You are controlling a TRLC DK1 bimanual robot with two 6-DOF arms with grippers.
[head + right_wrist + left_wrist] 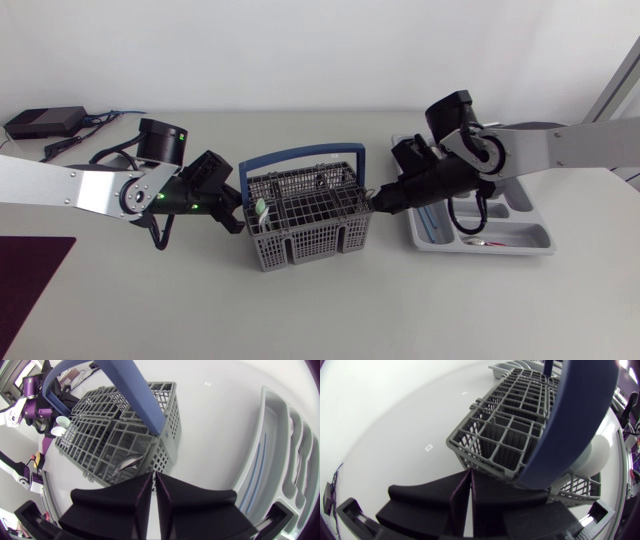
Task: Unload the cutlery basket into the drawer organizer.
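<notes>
The grey cutlery basket (300, 222) with a blue handle (300, 155) stands mid-table. A white utensil (258, 208) sticks up in its left compartment, and a metal spoon (127, 464) lies deep in another. My left gripper (241, 217) is shut, with its tips against the basket's left wall (485, 455). My right gripper (374, 203) is also shut, at the basket's right wall (167, 445). Neither holds anything. The grey drawer organizer (520, 205) lies to the right, under my right arm, with a spoon (482, 241) in its front slot.
A black box (45, 121) with cables sits at the table's far left corner. A dark mat (25, 280) lies at the front left. The organizer (272, 435) sits close beside my right gripper, and a blue-handled utensil (430, 220) lies in its left slot.
</notes>
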